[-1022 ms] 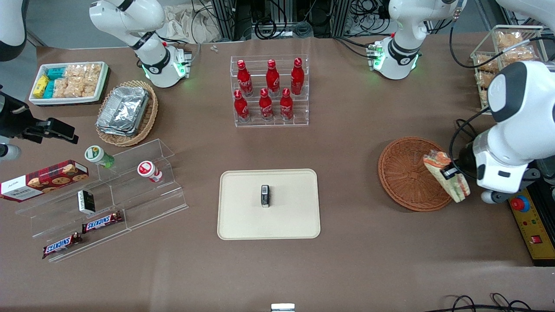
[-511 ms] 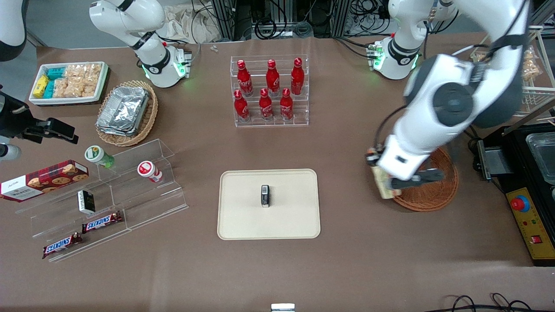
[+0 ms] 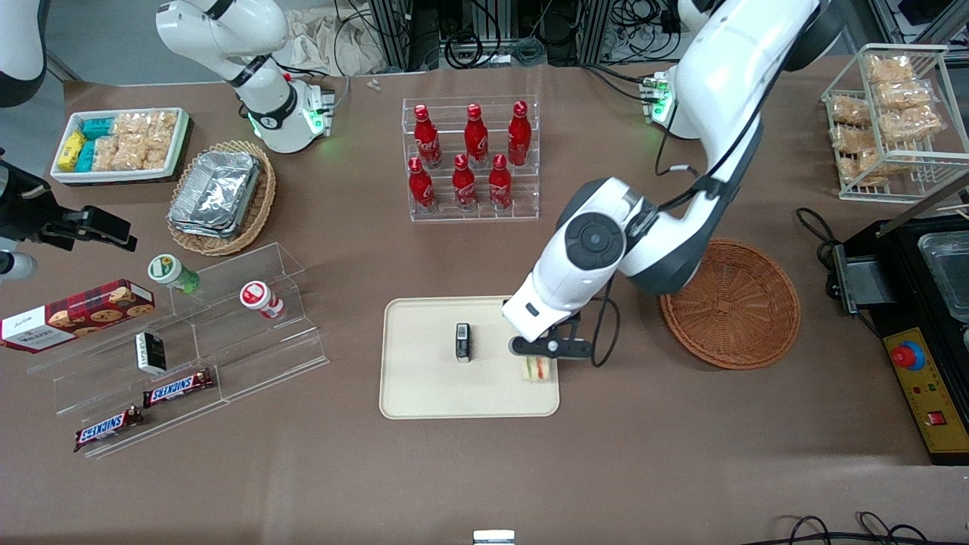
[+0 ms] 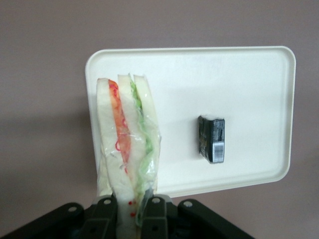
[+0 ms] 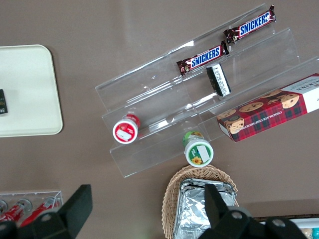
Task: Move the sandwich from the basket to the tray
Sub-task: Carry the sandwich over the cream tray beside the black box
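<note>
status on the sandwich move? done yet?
Not yet. Done: the sandwich is out of the basket, which sits bare. In hand: the tool is shut on the sandwich, holding it above the tray, at the end toward the basket, beside the small black box. Left: lower it onto the tray, release, retreat.

Front overhead; wrists, seemingly downward, share tray (image 3: 424, 393).
</note>
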Controlling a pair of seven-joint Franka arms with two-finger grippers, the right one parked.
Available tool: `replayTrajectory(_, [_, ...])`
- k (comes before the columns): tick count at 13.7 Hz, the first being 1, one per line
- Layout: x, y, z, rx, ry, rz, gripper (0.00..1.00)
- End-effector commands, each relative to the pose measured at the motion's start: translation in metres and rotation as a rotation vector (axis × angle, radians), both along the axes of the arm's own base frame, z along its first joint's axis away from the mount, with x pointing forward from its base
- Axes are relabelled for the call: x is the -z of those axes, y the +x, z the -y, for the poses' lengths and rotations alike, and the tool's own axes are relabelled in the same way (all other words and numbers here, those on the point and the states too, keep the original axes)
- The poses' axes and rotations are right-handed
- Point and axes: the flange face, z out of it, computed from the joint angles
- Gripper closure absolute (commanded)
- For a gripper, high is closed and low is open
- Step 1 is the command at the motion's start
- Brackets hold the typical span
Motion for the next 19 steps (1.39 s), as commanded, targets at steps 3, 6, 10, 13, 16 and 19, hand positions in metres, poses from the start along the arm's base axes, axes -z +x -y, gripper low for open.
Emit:
replayTrajectory(3, [0.056,0.009,0.013,0.028,0.016,0.020,1.00])
replayTrajectory(6, [0.075,0.009,0.012,0.025,0.024,-0.003,1.00])
replayTrajectory(10, [0.087,0.009,0.007,0.022,0.038,-0.017,1.00])
replayTrajectory(13, [0.097,0.008,0.006,0.021,0.043,-0.030,0.95])
replayTrajectory(16, [0.098,0.010,0.003,0.007,0.047,-0.031,0.15])
replayTrajectory(19, [0.098,0.010,0.003,-0.010,0.048,-0.033,0.01])
